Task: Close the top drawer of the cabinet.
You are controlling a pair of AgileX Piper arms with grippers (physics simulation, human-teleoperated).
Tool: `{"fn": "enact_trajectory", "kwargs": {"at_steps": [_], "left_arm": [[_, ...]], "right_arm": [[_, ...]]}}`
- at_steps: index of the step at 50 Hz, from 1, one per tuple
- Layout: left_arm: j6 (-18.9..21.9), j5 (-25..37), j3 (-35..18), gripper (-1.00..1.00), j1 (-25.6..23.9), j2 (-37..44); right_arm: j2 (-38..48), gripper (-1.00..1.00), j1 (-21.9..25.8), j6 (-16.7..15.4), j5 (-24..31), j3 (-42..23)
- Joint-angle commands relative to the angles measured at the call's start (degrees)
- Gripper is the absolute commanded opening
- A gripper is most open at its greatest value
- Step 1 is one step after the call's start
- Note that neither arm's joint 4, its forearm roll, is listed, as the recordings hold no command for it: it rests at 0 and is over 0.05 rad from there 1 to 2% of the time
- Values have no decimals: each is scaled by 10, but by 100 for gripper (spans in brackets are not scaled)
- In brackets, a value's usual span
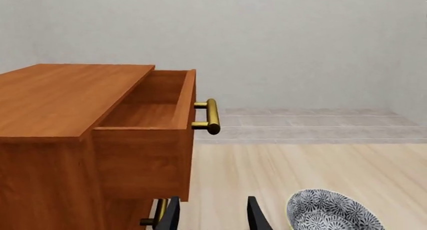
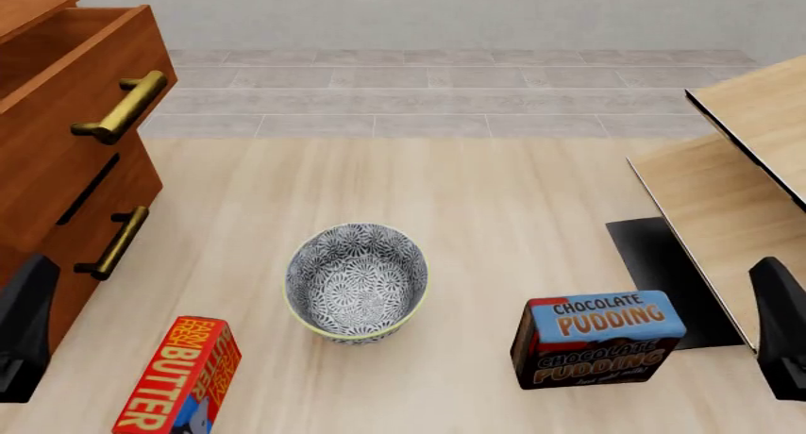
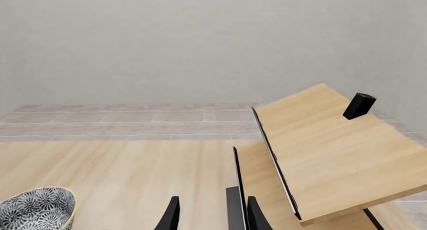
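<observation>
cabinet far left on counter, top drawer pulled out above lower drawer. bowl centre. butter box near-left of bowl, pudding box near-right. Pale furniture far right.

Bright, even, diffuse light fills all three rendered views, with no visible lamp or single clear direction. Shadows are faint: none shows beneath the patterned bowl or under the chocolate pudding box. The brass handle of the top drawer carries a mild sheen, without harsh glare. Everything is sharp from foreground to back wall; straight edges stay straight toward the frame borders.
</observation>
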Motion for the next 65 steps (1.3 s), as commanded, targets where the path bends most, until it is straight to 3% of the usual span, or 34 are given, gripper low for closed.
{"fn": "enact_trajectory", "kwargs": {"at_steps": [1,5,8,10,14,20,22,23,25,40,41,53,65], "left_arm": [[58,0,-2,100,-13,0],[58,5,-7,100,-18,0],[89,0,-7,100,-25,0],[82,5,-14,100,-29,0],[118,-3,-16,100,-44,1],[133,-11,-15,100,-55,17],[151,-33,-13,100,-64,35],[221,-88,-2,100,-76,72],[210,-114,-21,100,-71,112],[278,-235,-21,100,-100,234],[301,-258,-25,100,-109,261],[366,-334,-19,100,-136,328],[462,-432,-32,100,-143,425]], "right_arm": [[-1,100,11,-3,3,1],[-1,100,15,-4,1,4],[-1,100,18,-3,1,5],[-1,100,19,-3,1,5],[-1,100,25,-2,2,8],[-1,100,27,-3,0,13],[-1,100,31,-3,0,15],[-1,100,34,0,-3,22],[-1,100,35,0,-6,28],[-1,100,36,0,-9,32],[-1,100,38,-2,-10,34],[-1,100,41,-4,-9,33],[-1,100,41,-6,-11,40]]}}
